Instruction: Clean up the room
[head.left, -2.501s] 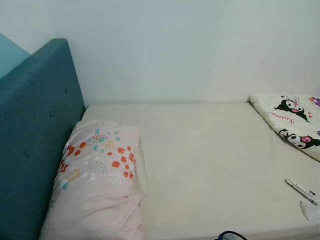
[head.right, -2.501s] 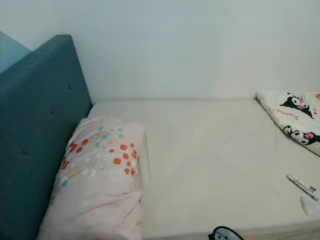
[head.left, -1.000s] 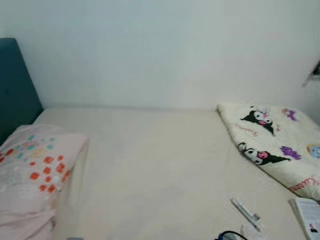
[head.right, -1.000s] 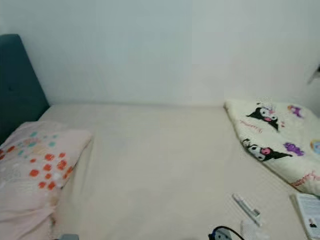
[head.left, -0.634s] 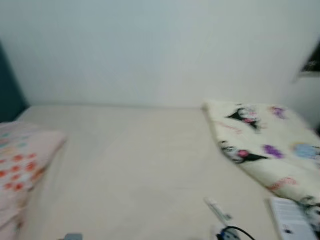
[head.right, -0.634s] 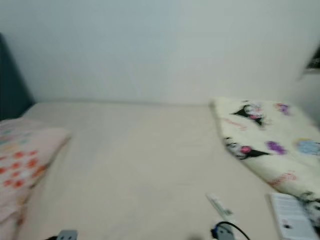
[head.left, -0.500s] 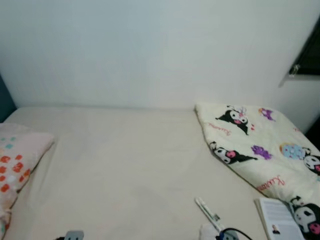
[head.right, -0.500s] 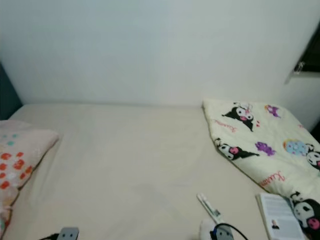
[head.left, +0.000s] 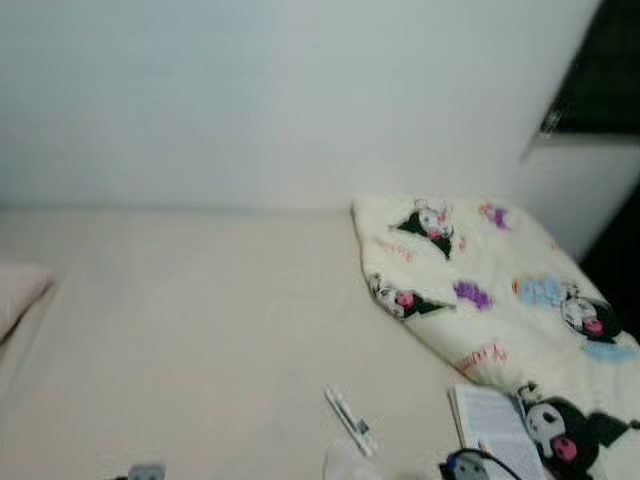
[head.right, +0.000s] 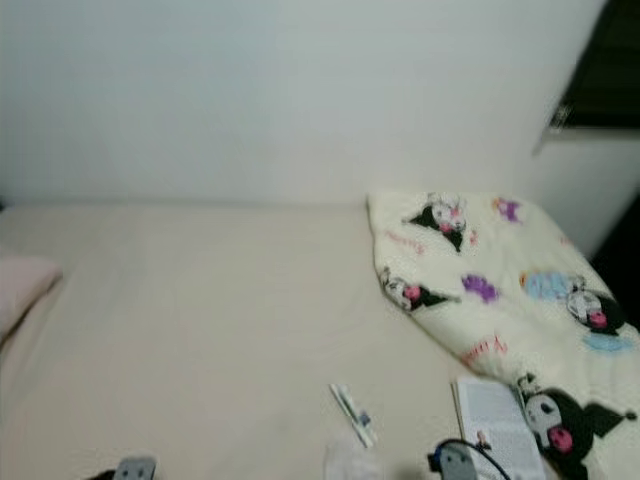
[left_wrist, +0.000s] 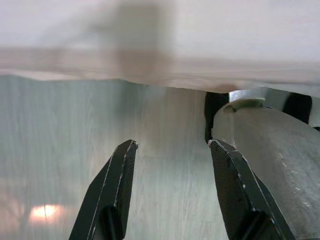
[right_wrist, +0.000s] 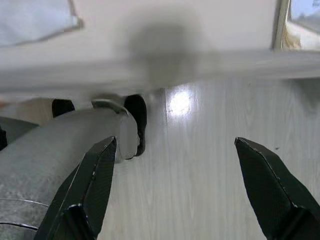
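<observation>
Head views have swung right: blanket (head.left: 500, 300), booklet (head.left: 490, 425) and pen (head.left: 350, 422) sit lower right, awaiting tidying; left gripper (left_wrist: 172, 192) and right gripper (right_wrist: 192, 187) hang spread, empty.

Cream blanket (head.left: 500, 290) with black-and-pink cartoon characters; plain cream mattress (head.left: 190, 330); pink pillow (head.left: 20, 290).

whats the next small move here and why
Probably step toward the bed and lift the right gripper, hanging open over the floor, toward the pen-like item and booklet lying loose by the cartoon blanket.
</observation>
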